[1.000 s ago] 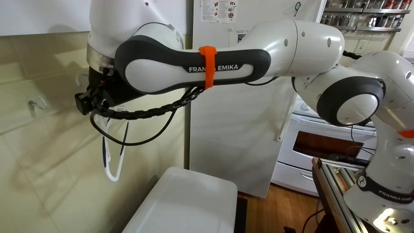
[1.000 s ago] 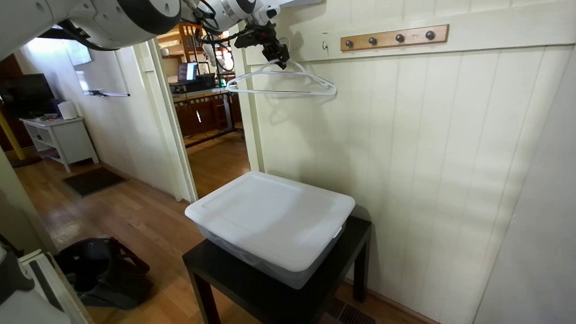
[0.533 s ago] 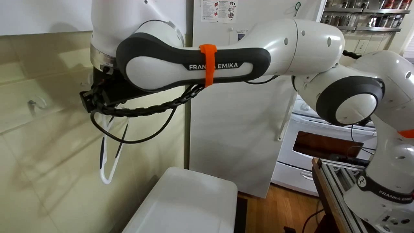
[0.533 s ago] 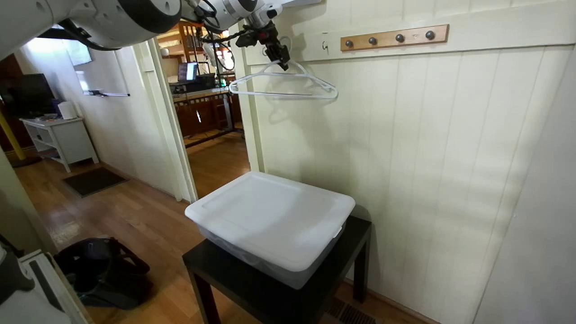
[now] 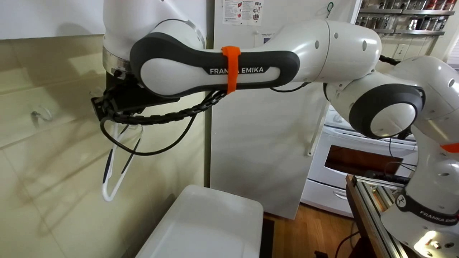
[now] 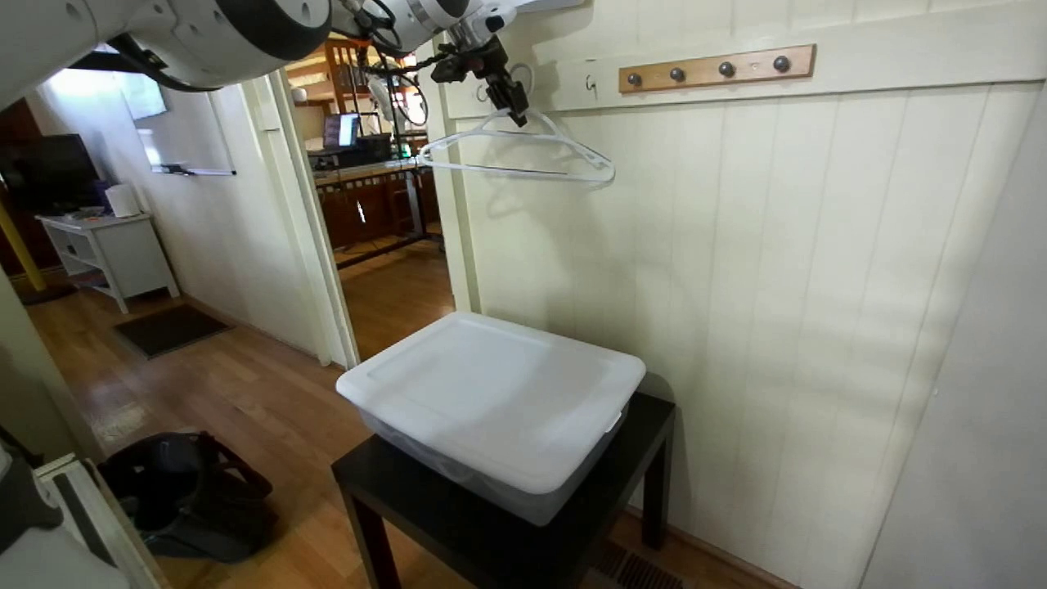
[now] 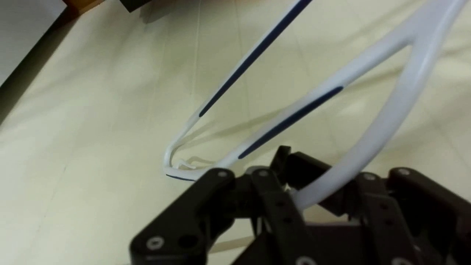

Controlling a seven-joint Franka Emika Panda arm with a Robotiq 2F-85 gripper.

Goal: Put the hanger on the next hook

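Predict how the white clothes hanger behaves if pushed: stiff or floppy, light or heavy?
Probably light: the clothes hanger is slender. Likely stiff: its bars show no sag. It may swing: the gripper holds it only near the top.

PLACE: home, kitchen | SIGNS: oven (image 5: 353, 159), shelved jars (image 5: 425, 24), wooden floor (image 6: 270, 393), white cabinet (image 6: 135, 258)

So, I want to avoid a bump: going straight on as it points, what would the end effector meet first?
Probably the cream wall: the wrist view shows it beyond the end effector, though the gap's depth is unclear.
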